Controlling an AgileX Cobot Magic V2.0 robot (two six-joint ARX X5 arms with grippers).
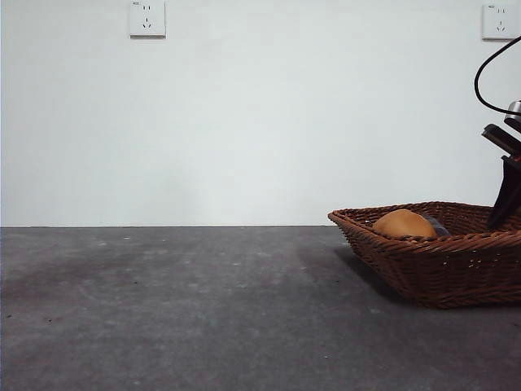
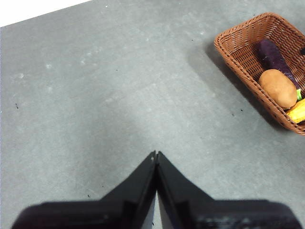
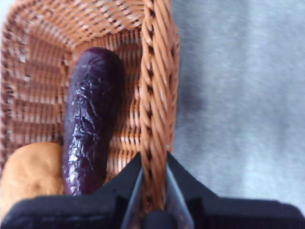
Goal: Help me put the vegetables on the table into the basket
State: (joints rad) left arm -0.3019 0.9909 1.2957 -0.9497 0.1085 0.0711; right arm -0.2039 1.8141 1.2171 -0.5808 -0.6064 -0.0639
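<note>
The wicker basket [image 1: 440,269] stands on the table [image 1: 163,309] at the right. It holds all three vegetables: the tan potato [image 2: 278,88], the purple eggplant [image 2: 272,55] and the yellow corn piece [image 2: 298,112]. My right gripper [image 3: 154,162] holds the basket's side rim [image 3: 155,95], jaws nearly shut on it, with the eggplant [image 3: 90,124] and potato [image 3: 28,171] beside it. In the front view the right gripper [image 1: 505,208] dips into the basket at the right edge, behind the potato [image 1: 403,223]. My left gripper [image 2: 156,153] is shut and empty, high above bare table.
The grey table stretches left of the basket [image 2: 238,62] to a white wall with two sockets [image 1: 147,18]. A black cable [image 1: 488,73] loops above the right arm.
</note>
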